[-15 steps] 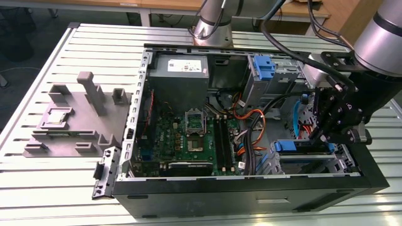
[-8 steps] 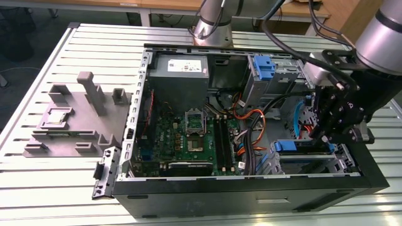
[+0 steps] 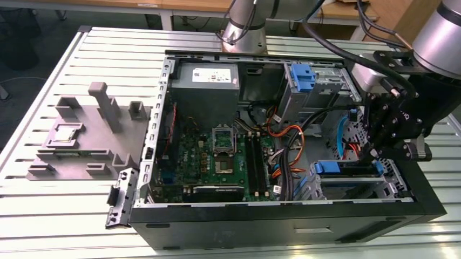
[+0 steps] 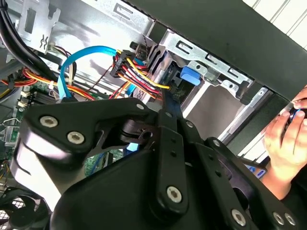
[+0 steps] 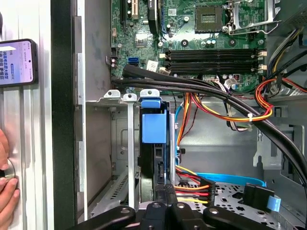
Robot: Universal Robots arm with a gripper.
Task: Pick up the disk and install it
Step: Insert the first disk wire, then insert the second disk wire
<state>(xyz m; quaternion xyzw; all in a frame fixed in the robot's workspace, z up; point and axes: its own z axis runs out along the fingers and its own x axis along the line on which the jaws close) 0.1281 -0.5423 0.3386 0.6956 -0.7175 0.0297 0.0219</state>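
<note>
The disk stands on edge in the drive cage at the near right corner of the open computer case, in the exterior view. Its blue carrier tab faces the motherboard. Its long axis runs down into the cage, along the silver cage rails.

The gripper sits directly over the disk's outer end. It appears pressed together on the disk's edge, but the contact point is hidden by the gripper body, so the grip cannot be confirmed.

Hazards from this position:
- Cable snagging. The bundle of red, yellow and black power wires and the blue data cable lie just beside the disk. Any sideways motion could catch them.
- Jamming. If the disk tilts off the rail line, the carrier may bind in the cage.
- Person nearby. A hand rests on the bench just outside the case wall, and a phone lies near it.
</note>
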